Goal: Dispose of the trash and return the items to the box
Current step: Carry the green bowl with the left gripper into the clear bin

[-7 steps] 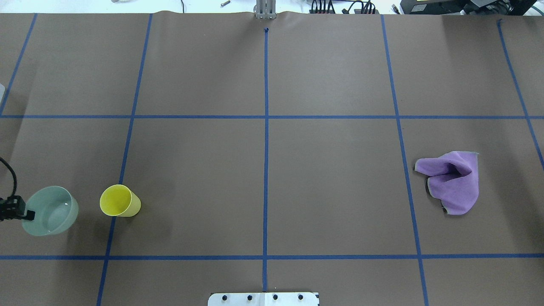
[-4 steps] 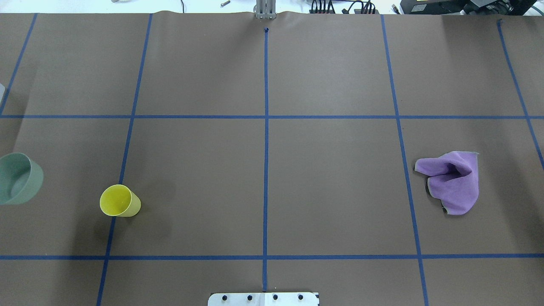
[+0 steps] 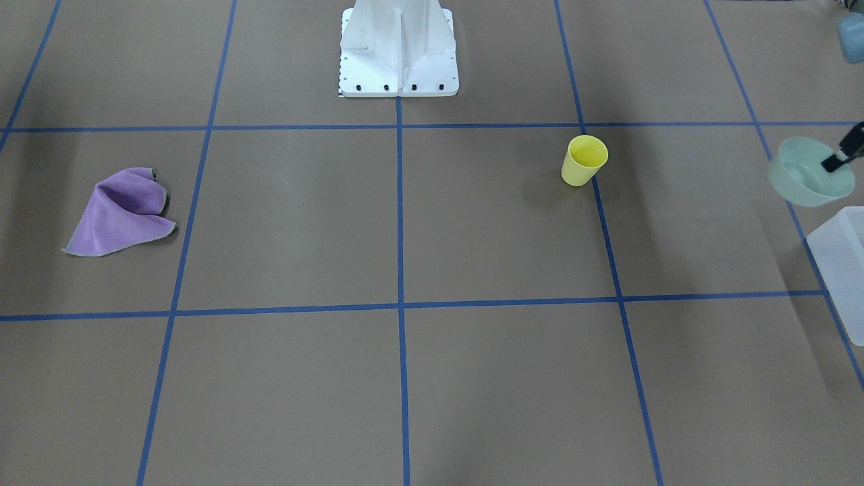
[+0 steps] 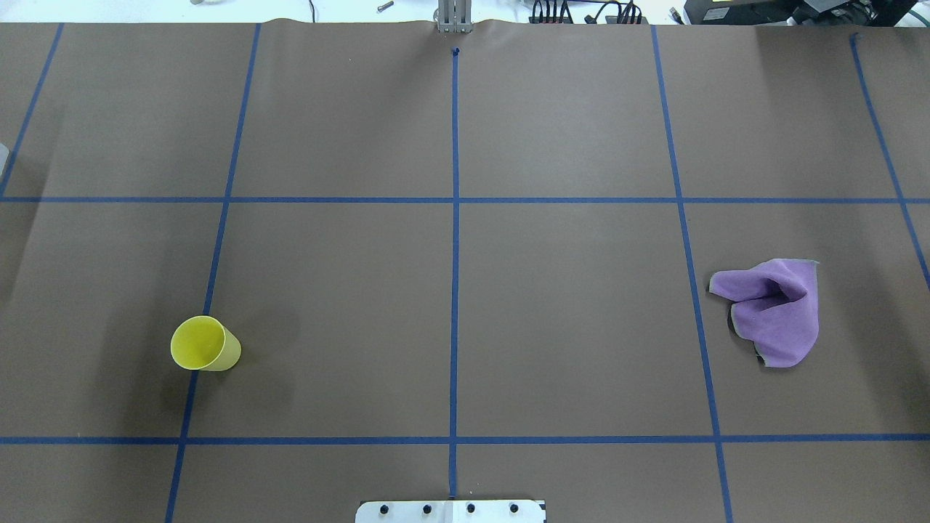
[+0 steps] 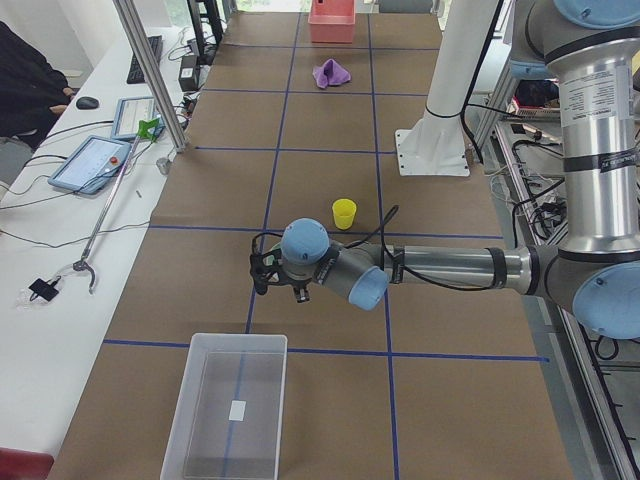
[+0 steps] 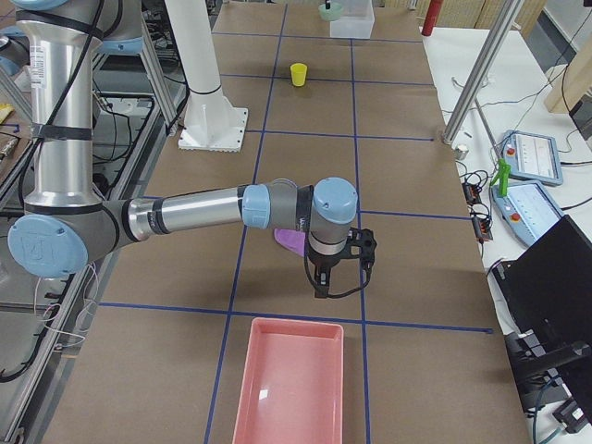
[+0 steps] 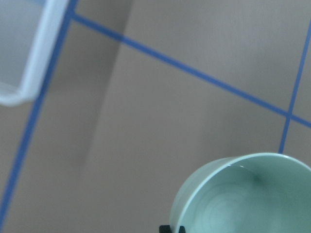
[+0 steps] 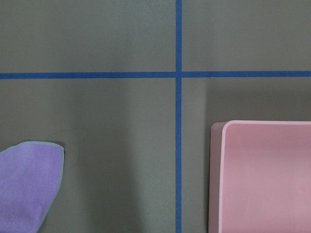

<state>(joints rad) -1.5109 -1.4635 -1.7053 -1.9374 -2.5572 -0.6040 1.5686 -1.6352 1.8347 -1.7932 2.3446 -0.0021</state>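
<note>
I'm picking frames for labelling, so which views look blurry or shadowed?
Left wrist view: soft throughout, bowl rim and box corner smeared. Front-facing view: bowl faintly blurred, yellow cup crisp. Right wrist view: sharp on purple cloth and pink tray.

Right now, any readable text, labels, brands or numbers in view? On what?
No text is readable.
White patch on the box floor: too small to read.
Print on the left arm: too small.
Tablet screens on the side table: blurred.
</note>
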